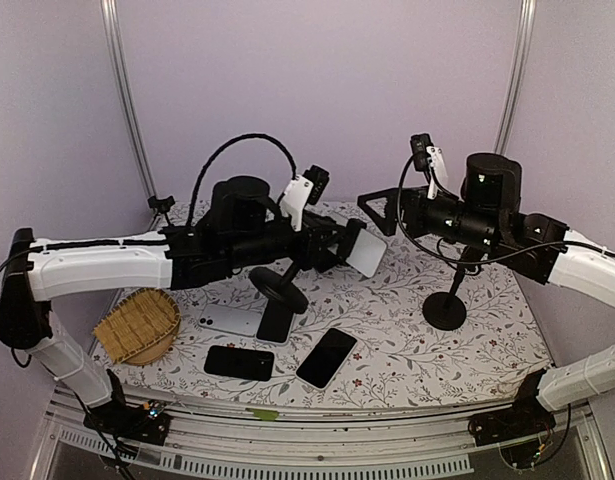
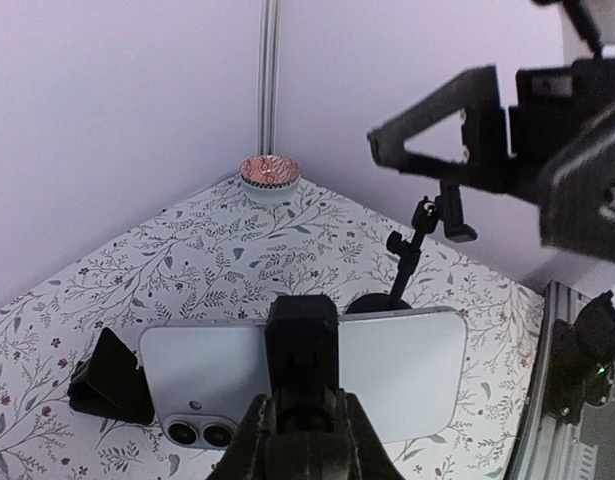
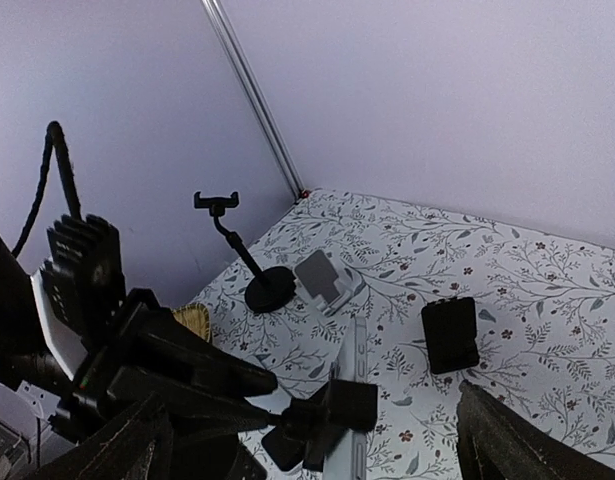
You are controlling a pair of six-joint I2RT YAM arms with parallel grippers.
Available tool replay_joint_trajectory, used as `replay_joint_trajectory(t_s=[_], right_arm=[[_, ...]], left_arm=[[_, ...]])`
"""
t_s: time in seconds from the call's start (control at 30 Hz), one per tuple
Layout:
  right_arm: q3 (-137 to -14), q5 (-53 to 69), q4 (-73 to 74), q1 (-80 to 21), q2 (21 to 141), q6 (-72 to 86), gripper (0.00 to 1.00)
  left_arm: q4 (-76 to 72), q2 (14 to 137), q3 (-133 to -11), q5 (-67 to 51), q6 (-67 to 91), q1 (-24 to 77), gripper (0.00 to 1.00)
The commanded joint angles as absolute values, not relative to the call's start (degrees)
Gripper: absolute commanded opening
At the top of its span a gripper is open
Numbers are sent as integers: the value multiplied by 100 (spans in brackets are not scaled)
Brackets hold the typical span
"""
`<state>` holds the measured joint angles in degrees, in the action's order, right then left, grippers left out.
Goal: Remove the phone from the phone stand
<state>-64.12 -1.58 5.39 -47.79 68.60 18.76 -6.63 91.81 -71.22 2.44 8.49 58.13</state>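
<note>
**Left gripper** (image 2: 302, 335): closed on the neck of the disc stand, with the stand's clamp across the middle of the phone (image 2: 407, 360). Both short ends project free to either side, the lens end to the gripper's left. The phone hangs in the air.

**Disc stand** (image 1: 278, 290): below and behind the fingertips, held up by the left gripper; the phone is still in its clamp.

**Pole stand** (image 1: 446, 308): ahead of the left gripper, beyond the phone's far long edge and clear of it.

**Right gripper** (image 1: 377, 208): fingers spread wide, holding nothing. It sits ahead of and above the phone's right end, near it, with a gap between.

**Table** (image 1: 407, 340): bare patterned surface lies under the phone. Spare phones (image 1: 327, 357) lie flat below and behind the left gripper, towards the near edge.
</note>
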Motion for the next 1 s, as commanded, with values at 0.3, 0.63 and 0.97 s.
replay_joint_trajectory(t_s=[0.3, 0.63, 0.97], right_arm=[[-5800, -674, 768, -6109, 6665, 2980, 86], [-5760, -1089, 503, -6188, 7132, 3324, 59], [-5753, -1042, 175, -6194, 7338, 3335, 25]], left_arm=[[-2041, 7363, -5619, 629, 1445, 5939, 0], [-2257, 7087, -5341, 835, 1501, 6022, 0], [-2380, 7083, -5256, 955, 1528, 6053, 0]])
